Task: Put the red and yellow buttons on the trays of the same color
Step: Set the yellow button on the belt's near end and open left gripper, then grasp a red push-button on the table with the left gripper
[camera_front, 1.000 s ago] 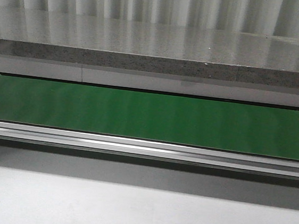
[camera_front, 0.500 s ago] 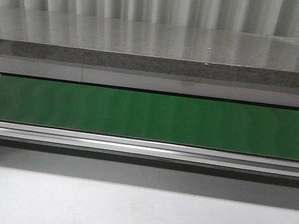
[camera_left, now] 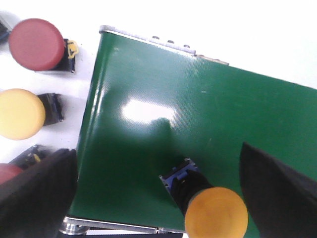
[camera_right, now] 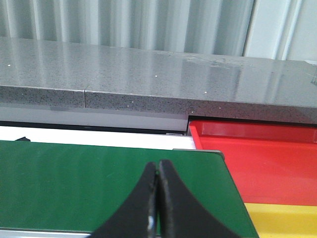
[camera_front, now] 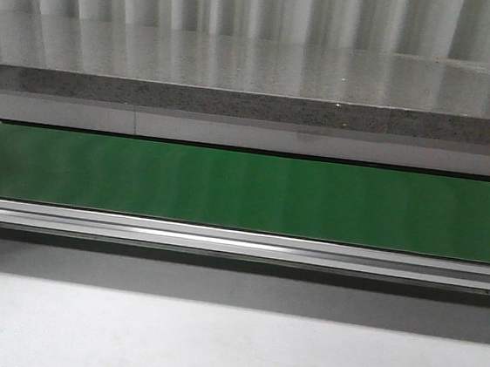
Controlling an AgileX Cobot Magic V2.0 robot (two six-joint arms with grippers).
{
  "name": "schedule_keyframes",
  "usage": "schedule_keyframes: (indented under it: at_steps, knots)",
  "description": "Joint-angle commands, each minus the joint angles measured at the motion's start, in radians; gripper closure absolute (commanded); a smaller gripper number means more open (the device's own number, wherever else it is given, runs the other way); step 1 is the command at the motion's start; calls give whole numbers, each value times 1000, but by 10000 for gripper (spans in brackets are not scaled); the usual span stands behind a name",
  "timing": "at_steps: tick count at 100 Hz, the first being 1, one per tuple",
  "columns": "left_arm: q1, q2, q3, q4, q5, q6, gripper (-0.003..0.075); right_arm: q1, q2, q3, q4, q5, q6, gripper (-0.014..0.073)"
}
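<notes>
In the left wrist view a yellow button [camera_left: 216,214] with a black body and blue base lies on the green belt [camera_left: 198,99]. It sits between the spread fingers of my left gripper [camera_left: 154,151], which is open and not touching it. Beside the belt's end, on white, stand a red button [camera_left: 37,43] and a yellow button [camera_left: 21,114]. Another red button [camera_left: 9,172] is partly hidden by a finger [camera_left: 39,193]. My right gripper [camera_right: 158,171] is shut and empty over the belt [camera_right: 74,183]. The red tray [camera_right: 257,158] and yellow tray [camera_right: 285,218] lie past the belt's end.
The front view shows only the green belt [camera_front: 244,190], its metal rail [camera_front: 239,240], a grey stone ledge [camera_front: 256,79] behind and the white table [camera_front: 228,340] in front. No arm or button appears there.
</notes>
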Motion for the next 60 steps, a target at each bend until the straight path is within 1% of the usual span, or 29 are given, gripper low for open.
schedule_keyframes:
  at_steps: [1, 18, 31, 44, 60]
  knots:
    - [32, -71, -26, -9, -13, 7, 84, -4, -16, -20, -13, -81, 0, 659]
    - [140, -73, -11, 50, 65, 13, 84, -4, -16, -20, -13, -81, 0, 659]
    - [211, -73, 37, 79, 74, 13, 85, -4, -16, -20, -13, -81, 0, 659]
    - [240, -59, 89, 124, 57, 13, 86, -4, -16, -20, -13, -81, 0, 659]
    - [252, -5, 104, 103, 37, -1, 116, -4, -16, -20, -13, -81, 0, 659]
